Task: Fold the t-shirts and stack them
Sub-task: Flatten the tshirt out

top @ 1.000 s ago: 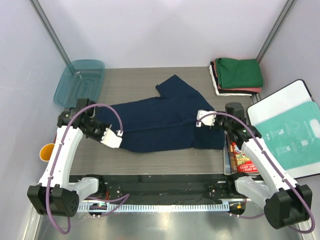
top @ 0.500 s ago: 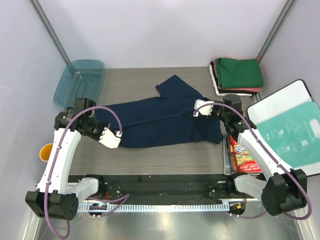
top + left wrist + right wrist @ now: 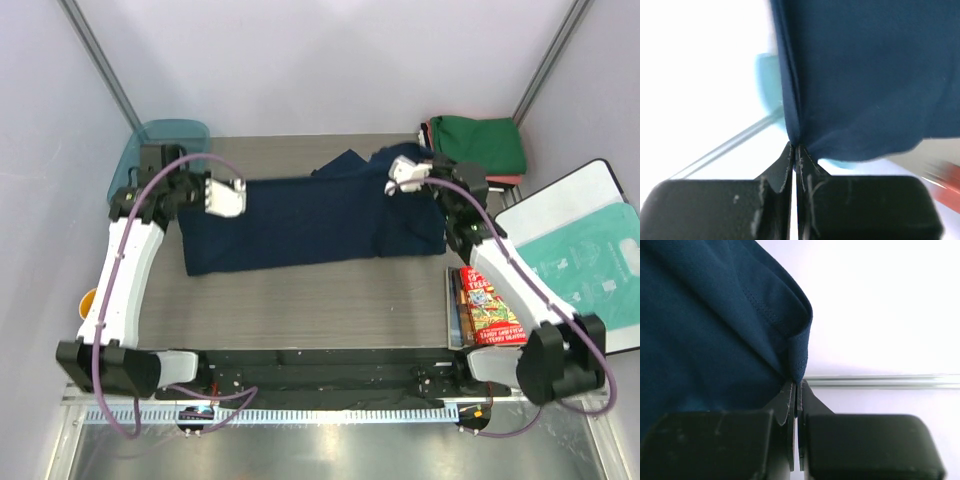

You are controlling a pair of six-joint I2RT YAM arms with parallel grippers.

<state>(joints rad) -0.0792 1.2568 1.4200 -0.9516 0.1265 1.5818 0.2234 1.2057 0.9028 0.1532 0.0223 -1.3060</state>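
Grey tabletop (image 3: 330,300) ahead of me, lilac walls (image 3: 300,70) around. The navy t-shirt (image 3: 300,225) stretches across its middle between both arms, far edge raised, near part draped on the wood. Folded shirts (image 3: 478,148), green on top, sit stacked at the far right corner. My left gripper (image 3: 794,152) pinches the shirt's edge; my right gripper (image 3: 796,386) nips a seamed edge too.

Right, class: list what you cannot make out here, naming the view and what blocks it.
Top view: folded stack, layers beneath the green shirt show only edges; count unclear.
Top view: teal bin, partly behind the left arm.
Top view: teal board, cut by the right edge.
Left wrist view: everything past the navy t-shirt is blurred and washed out.
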